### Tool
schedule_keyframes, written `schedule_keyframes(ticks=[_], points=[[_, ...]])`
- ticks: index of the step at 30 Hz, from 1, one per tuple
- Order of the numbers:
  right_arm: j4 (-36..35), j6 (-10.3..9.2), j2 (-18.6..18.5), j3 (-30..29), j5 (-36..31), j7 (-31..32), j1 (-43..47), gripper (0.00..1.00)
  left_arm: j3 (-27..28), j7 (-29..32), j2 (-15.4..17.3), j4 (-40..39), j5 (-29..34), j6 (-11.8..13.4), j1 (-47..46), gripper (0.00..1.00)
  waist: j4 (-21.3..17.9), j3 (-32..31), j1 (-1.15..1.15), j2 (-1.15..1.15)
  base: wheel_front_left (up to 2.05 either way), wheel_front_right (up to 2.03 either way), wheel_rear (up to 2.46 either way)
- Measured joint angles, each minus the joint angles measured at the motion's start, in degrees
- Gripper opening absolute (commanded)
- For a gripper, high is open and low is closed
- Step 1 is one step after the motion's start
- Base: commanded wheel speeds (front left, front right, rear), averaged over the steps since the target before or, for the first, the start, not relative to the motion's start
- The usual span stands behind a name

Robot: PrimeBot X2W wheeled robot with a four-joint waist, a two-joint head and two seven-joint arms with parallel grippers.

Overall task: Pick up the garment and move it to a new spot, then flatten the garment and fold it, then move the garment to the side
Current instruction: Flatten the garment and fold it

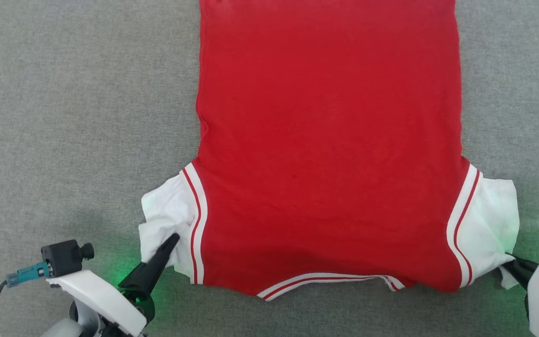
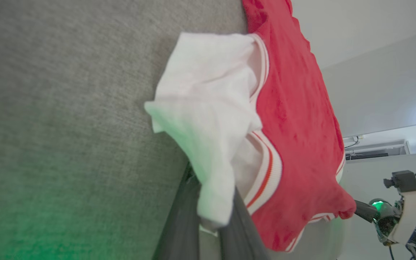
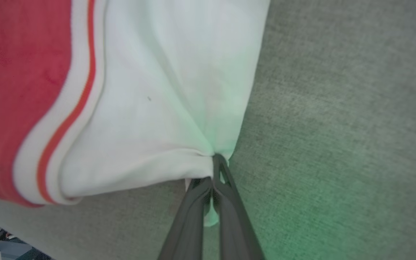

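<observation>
The red T-shirt (image 1: 330, 140) is lying spread on the grey mat (image 1: 63, 117), collar nearest. The left gripper (image 1: 170, 242) is pinching its left sleeve (image 1: 166, 210) and the right gripper (image 1: 508, 260) is pinching its right sleeve (image 1: 491, 215), probably to tension it flat.

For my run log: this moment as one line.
red-and-white cloth garment: flat on grey fabric surface | left gripper: shut on white sleeve | right gripper: shut on other sleeve

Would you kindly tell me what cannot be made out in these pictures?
Head view: the top edge cuts off the shirt's far hem.
Head view: the right edge cuts off much of the right hand.
Left wrist view: the white sleeve covers the left hand's fingertips.
</observation>
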Motion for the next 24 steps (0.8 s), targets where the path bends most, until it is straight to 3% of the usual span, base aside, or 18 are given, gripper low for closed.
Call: schedule_keyframes(ticks=[7, 10, 11, 12, 18, 24], points=[[3.4, 0.16, -1.4, 3.8, -1.9, -2.6, -2.2, 0.0, -1.7, -1.3, -1.2, 3.8, 0.8, -0.1, -2.2, 0.0, -0.1, 1.3, 0.0, 0.0, 0.0, 0.0, 0.0], [3.7, 0.16, -1.8, 5.0, -2.7, -4.3, -2.8, 0.45, -2.0, -2.0, -1.1, 4.3, 0.8, -0.1, -2.5, 0.0, -0.6, 1.5, 0.0, 0.0, 0.0, 0.0, 0.0], [3.6, 0.16, -2.0, 5.3, -2.7, -4.4, -3.0, 0.77, -2.1, -2.1, -0.9, 4.3, 0.8, -0.1, -2.6, 0.0, -0.7, 1.6, 0.0, 0.0, 0.0, 0.0, 0.0], [3.4, 0.16, -2.0, 5.3, -2.7, -4.8, -2.9, 1.0, -2.2, -2.4, -0.8, 4.3, 0.8, -0.1, -2.6, 0.0, -0.8, 1.6, 0.0, 0.0, 0.0, 0.0, 0.0], [-7.2, 0.13, -2.2, 1.6, -2.3, -0.8, -1.6, 1.0, -2.9, -3.5, -0.1, 1.9, 1.2, 0.0, -2.8, 0.0, -0.8, 1.9, 0.0, 0.0, 0.0, 0.0, 0.0], [-19.8, -0.01, -6.9, -5.4, -0.1, 8.9, -5.9, 1.0, -3.7, -4.0, -0.6, -0.4, 3.1, 0.0, -4.4, 0.0, 0.7, 3.4, 0.0, 0.0, 0.0, 0.0, 0.0]])
